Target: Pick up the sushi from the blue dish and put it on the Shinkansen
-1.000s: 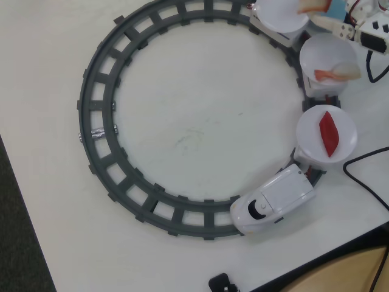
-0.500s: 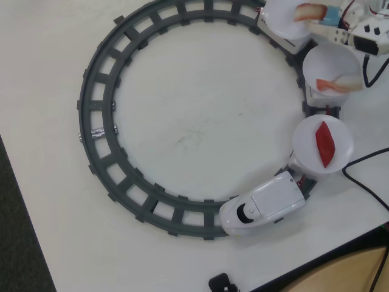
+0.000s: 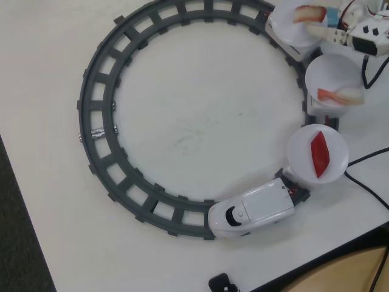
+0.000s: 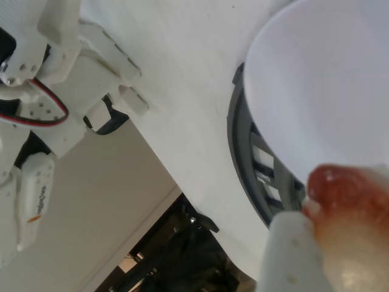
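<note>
My gripper (image 3: 313, 21) reaches in from the top right of the overhead view and is shut on the sushi (image 3: 309, 13), a pale block with a red-orange top. It holds the sushi over the rearmost round white plate (image 3: 285, 30) of the Shinkansen (image 3: 252, 213). The white train nose sits at the bottom of the grey ring track (image 3: 97, 97). In the wrist view the sushi (image 4: 352, 201) is blurred between my fingers (image 4: 292, 255), at the edge of that white plate (image 4: 322, 79). A small light-blue patch (image 3: 332, 17) shows beside the gripper; the blue dish is otherwise hidden.
Two more train plates follow the track: one with a flat red slice (image 3: 320, 153), one with a pale shrimp-tail piece (image 3: 340, 94). Black cables (image 3: 364, 161) run along the right. The table edge (image 3: 316, 267) cuts across the bottom right. The arm's white base (image 4: 42, 79) fills the wrist view's left.
</note>
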Available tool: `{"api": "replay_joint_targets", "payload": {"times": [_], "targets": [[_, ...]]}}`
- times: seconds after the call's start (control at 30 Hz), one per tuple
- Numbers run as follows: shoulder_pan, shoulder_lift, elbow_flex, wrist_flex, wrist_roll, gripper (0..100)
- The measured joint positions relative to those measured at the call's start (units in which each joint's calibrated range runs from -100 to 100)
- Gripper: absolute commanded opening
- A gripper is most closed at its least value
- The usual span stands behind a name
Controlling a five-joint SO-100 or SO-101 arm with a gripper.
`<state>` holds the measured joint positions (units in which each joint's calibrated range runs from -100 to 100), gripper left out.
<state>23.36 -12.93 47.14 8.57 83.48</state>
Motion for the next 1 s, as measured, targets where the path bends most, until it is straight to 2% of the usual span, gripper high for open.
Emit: {"api": "replay_joint_targets", "payload": {"times": [0.4, 1.0], "targets": [[0.0, 0.0, 0.0, 0.3, -2.0, 2], [-0.6, -3.2, -0.1, 14.0, -3.2, 2]]}}
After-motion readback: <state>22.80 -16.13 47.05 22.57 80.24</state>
